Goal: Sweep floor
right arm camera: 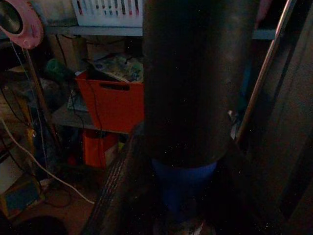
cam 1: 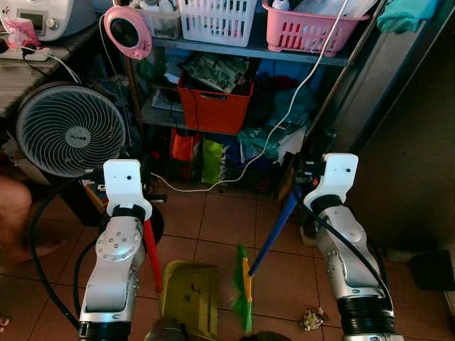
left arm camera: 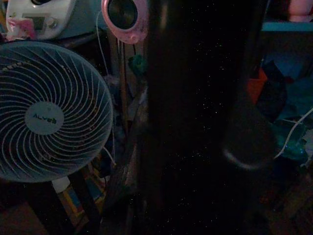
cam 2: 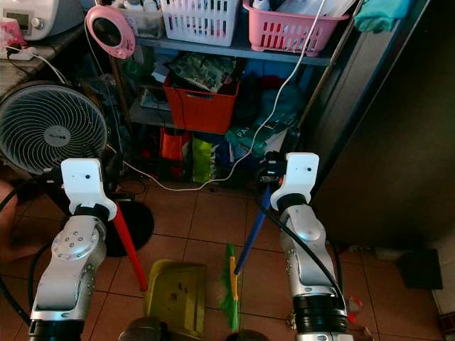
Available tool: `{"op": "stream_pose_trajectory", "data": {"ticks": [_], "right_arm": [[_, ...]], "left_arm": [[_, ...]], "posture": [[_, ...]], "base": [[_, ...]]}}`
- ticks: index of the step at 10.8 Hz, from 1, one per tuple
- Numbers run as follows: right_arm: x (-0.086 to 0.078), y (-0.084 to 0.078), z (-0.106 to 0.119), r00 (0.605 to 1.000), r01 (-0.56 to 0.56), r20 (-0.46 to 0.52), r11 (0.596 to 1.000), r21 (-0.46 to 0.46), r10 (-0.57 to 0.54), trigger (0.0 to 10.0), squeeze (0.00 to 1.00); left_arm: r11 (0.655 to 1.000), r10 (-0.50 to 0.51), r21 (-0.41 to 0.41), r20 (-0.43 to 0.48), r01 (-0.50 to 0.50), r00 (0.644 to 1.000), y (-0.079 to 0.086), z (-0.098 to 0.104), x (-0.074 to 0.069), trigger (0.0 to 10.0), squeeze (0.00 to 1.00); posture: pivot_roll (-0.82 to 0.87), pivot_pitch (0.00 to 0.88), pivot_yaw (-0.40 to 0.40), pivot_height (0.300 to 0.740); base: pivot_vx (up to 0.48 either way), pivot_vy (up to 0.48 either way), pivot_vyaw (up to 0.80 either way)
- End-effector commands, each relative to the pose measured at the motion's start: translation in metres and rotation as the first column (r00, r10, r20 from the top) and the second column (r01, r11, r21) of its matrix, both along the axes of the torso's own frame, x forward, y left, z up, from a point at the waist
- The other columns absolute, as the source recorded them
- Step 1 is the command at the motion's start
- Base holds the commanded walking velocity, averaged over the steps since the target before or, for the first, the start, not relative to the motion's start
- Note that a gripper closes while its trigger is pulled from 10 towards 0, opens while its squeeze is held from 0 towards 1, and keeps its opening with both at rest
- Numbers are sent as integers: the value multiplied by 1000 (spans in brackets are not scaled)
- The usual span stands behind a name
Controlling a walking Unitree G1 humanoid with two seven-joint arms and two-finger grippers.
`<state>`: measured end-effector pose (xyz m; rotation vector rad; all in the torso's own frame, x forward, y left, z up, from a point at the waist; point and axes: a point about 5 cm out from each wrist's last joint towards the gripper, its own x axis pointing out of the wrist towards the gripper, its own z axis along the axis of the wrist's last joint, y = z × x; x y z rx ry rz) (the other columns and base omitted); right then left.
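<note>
The broom [cam 1: 274, 234] leans on a slant: its blue handle climbs up and to the robot's right, to the right gripper [cam 1: 304, 172], while the green bristles [cam 1: 242, 295] rest on the tiled floor [cam 1: 213, 220] between the two arms. The dustpan [cam 1: 190, 291] lies flat just left of the bristles, and its red handle [cam 1: 151, 252] rises toward the left gripper [cam 1: 142, 181].

The right wrist view shows the dark fingers closed round the handle, black above and blue below, which the head views hide. The left wrist view is very dark; a thick dark pole seems to sit between the fingers, probably gripped, with the fan [left arm camera: 46, 112] beside it.

A crumpled scrap [cam 1: 311, 319] lies on the floor by the right arm.
</note>
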<state>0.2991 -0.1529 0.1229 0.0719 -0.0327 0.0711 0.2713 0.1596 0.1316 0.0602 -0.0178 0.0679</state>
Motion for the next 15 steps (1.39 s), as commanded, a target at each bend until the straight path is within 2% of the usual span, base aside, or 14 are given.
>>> {"op": "stream_pose_trajectory", "data": {"ticks": [1, 15], "right_arm": [[1, 0, 4, 1000, -6, 14, 1000, 8, 6, 10000, 0], [1, 2, 2, 1000, -17, 11, 1000, 8, 17, 10000, 0]], "left_arm": [[1000, 2, 3, 59, -2, 998, -1, 12, 1, 10000, 0], [1000, 3, -15, 56, -2, 998, -2, 11, -1, 10000, 0]], "posture": [[63, 44, -48, 740], [65, 41, -53, 740]], "base": [[0, 0, 0], [0, 0, 0]]}}
